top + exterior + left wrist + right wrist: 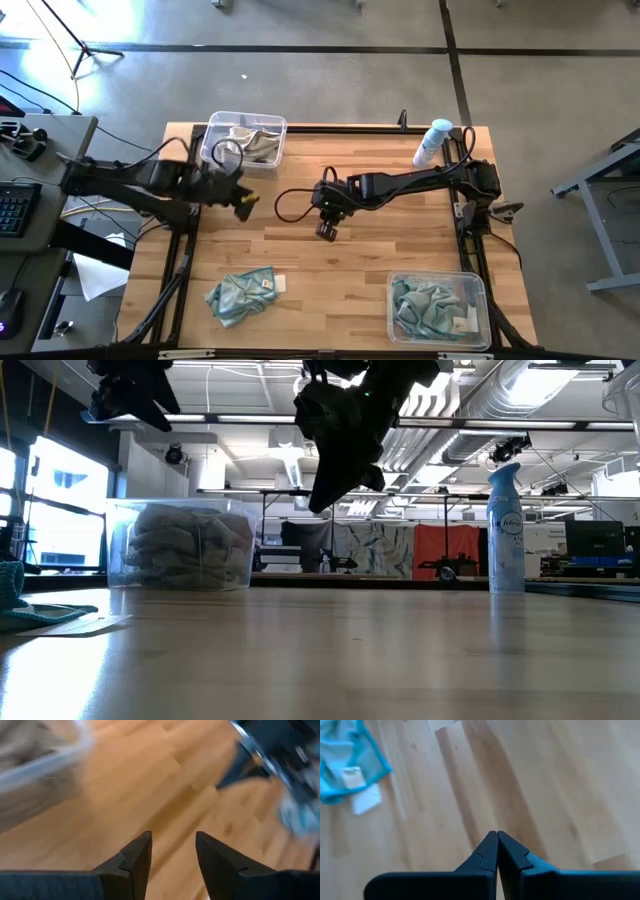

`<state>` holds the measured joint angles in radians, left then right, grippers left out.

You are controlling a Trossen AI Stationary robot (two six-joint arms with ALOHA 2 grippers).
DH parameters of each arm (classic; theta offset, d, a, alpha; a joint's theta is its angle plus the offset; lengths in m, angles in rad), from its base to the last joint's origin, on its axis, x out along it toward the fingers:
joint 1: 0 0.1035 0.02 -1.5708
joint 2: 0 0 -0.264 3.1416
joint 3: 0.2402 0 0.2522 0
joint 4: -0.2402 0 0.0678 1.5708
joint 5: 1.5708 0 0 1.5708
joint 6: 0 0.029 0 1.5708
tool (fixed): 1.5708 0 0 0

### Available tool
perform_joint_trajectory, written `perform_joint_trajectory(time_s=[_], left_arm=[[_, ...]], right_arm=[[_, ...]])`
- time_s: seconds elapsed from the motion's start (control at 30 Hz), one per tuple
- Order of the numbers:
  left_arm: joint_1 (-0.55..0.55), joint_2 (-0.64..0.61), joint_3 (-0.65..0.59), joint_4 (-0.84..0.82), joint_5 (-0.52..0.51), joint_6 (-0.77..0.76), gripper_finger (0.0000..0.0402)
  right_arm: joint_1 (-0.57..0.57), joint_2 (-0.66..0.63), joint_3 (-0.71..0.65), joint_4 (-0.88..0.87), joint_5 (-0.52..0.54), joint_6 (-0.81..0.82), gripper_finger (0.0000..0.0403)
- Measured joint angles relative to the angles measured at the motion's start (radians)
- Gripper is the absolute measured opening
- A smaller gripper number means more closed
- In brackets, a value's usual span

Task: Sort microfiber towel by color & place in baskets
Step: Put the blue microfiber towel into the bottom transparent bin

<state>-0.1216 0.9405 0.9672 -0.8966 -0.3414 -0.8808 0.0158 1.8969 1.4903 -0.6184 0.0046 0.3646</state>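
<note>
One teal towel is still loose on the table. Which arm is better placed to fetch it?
Left, probably. The teal towel lies on the left arm's side, and the left claw is open and empty; the right claw is shut.

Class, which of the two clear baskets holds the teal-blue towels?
The basket at the table's near right corner; the other basket, at the far left, holds beige-grey towels.
</note>
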Motion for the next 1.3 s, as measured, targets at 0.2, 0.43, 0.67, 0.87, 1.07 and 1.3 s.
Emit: perform_joint_trajectory(time_s=[0.2, 0.43, 0.67, 0.87, 1.07, 1.3], left_arm=[[-0.158, 0.004, -0.002, -0.052, 0.023, 0.102, 0.0095], [-0.278, 0.004, -0.060, -0.081, 0.062, 0.104, 0.0007], [-0.383, 0.004, -0.122, -0.076, 0.189, 0.052, 0.0003], [-0.430, 0.004, -0.195, -0.026, 0.213, -0.008, 0.0016], [-0.454, 0.009, -0.270, 0.157, 0.293, 0.001, 0.0054], [-0.524, 0.050, -0.322, 0.266, 0.327, 0.002, 0.0124]], right_arm=[[0.000, 0.000, 0.000, 0.055, -0.017, 0.043, 0.0000], [0.048, 0.000, 0.000, 0.151, 0.015, 0.161, 0.0000], [0.143, 0.000, 0.002, 0.186, 0.154, 0.292, 0.0000], [0.209, 0.000, 0.002, 0.164, 0.214, 0.435, 0.0000], [0.265, 0.000, 0.003, 0.126, 0.260, 0.553, 0.0000], [0.312, 0.000, 0.003, 0.100, 0.303, 0.579, 0.0000]])
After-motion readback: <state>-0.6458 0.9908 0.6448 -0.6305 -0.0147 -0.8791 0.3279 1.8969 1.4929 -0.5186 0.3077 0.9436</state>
